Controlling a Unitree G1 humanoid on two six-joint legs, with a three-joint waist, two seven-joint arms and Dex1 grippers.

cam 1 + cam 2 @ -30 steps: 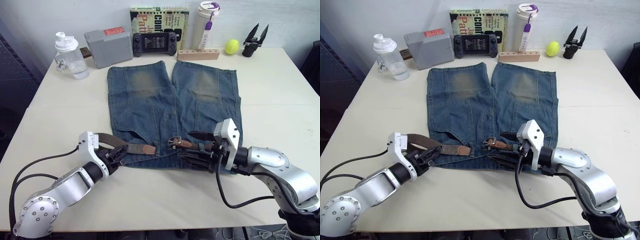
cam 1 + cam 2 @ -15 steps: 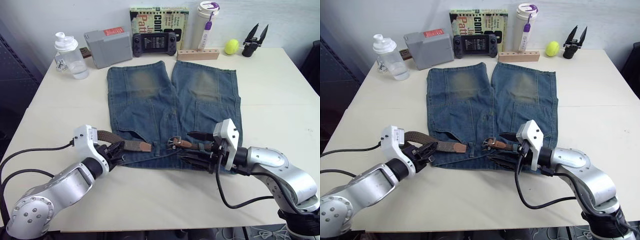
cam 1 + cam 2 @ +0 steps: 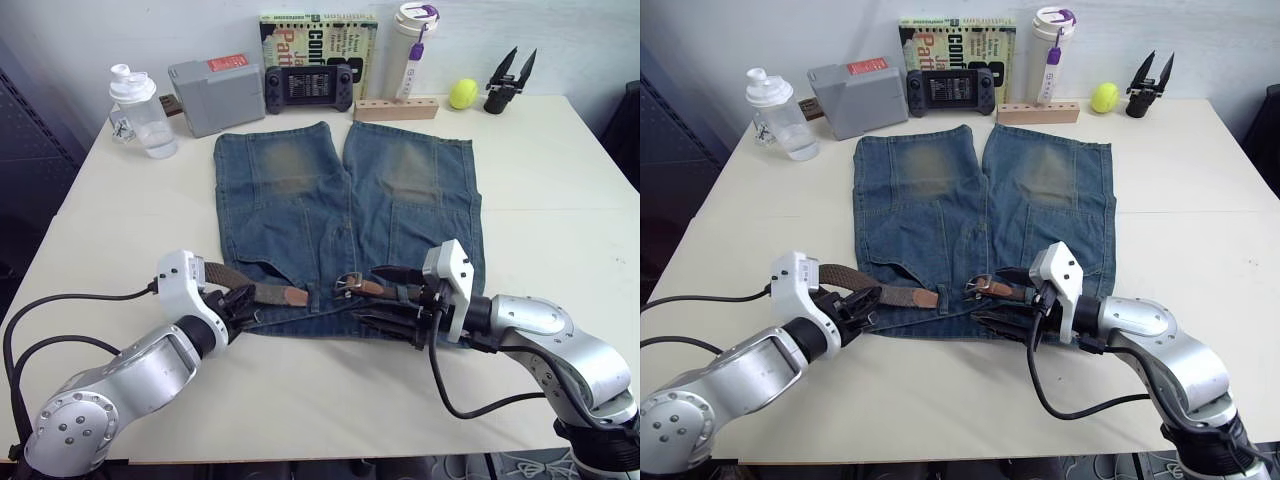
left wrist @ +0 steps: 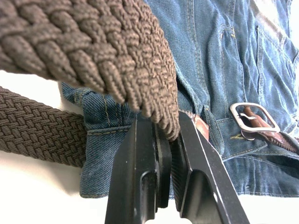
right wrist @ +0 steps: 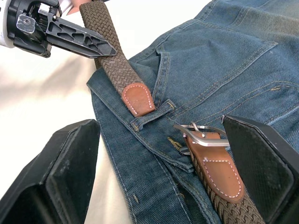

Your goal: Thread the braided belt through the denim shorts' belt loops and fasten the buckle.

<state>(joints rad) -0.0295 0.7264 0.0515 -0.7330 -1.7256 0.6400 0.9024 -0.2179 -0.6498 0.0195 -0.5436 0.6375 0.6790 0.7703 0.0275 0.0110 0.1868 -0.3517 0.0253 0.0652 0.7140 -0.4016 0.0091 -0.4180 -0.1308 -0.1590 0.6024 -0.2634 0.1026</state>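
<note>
The denim shorts (image 3: 345, 225) lie flat in the middle of the surface (image 3: 560, 190), waistband toward the near edge and legs toward the far edge. The braided belt (image 3: 868, 288) appears to run through most of the waistband already: its buckle (image 5: 201, 136) sits at the fly with a tan leather tab behind it, and the tan-capped tip (image 5: 138, 100) lies just short of a belt loop (image 5: 154, 113) on the robot's left side of the front. My reading is that threading is nearly done, with at least that last loop and the buckling still to do.

The left end effector (image 3: 858, 304) is clenched on the braided belt back from the tip, at the waistband's left corner; the left wrist view shows the fingers (image 4: 145, 168) pinching the webbing. The right end effector (image 3: 392, 295) is spread wide and released, one finger either side of the buckle end, gripping nothing.

Along the far edge of the surface stand a clear shaker bottle (image 3: 140, 112), a grey box (image 3: 215, 93), a handheld game console (image 3: 308, 87), a book (image 3: 318, 45), a white tumbler (image 3: 413, 50) behind a wooden block (image 3: 396, 108), a tennis ball (image 3: 463, 94) and a spare black gripper (image 3: 508, 82). A pale wall rises behind
</note>
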